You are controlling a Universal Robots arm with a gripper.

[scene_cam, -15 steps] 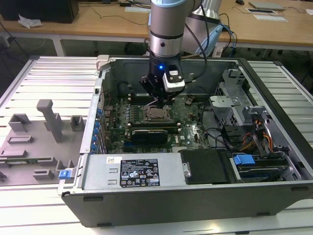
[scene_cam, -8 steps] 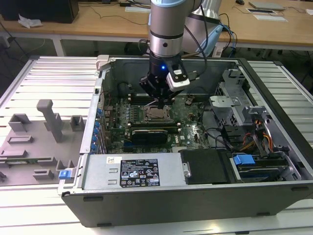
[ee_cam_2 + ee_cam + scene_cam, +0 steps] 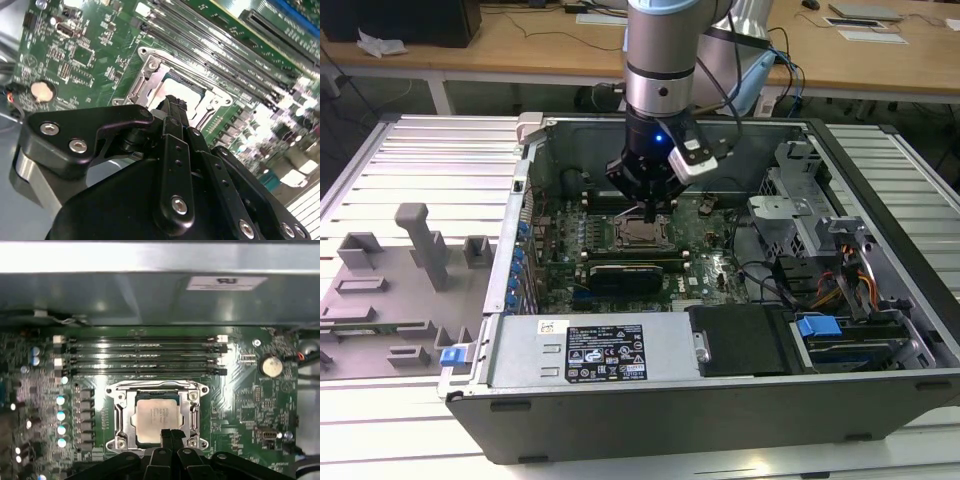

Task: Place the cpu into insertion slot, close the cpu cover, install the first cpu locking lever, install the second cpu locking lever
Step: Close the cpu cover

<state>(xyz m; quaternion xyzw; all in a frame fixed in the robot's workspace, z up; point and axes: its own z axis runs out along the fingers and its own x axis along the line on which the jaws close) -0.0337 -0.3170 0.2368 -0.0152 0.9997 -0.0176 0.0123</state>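
**Arm position.** In the exterior view the arm reaches down into the open case [image 3: 720, 425]. The gripper [image 3: 650, 210] hangs directly over the slot [image 3: 620, 240] on the green board [image 3: 705, 265].

**Fingers.** In the first wrist view the gripper [image 3: 171, 433] has its two narrow fingertips [image 3: 166, 436] pressed together with nothing between them. The tips sit over the edge of the cpu [image 3: 156, 412], where it meets the cover [image 3: 120, 412]. Contact with either part cannot be confirmed. In the second wrist view the gripper [image 3: 173, 103] points at the same spot on the cover [image 3: 146, 75].

**Cpu.** The cpu lies flat in the slot [image 3: 132, 412], its pale metal top facing up and square to the dark rim.

**Cover.** The silvery frame lies down flat around the cpu, which shows through its square window.

**Levers.** Whether the two locking levers are latched cannot be told.

**Surroundings.** Four long memory slots [image 3: 145, 357] run parallel just beside the cover. A coin cell [image 3: 271, 366] sits on the board, well apart from the slot. Grey fixtures [image 3: 420, 245] stand on the table outside the case, at the exterior view's left.
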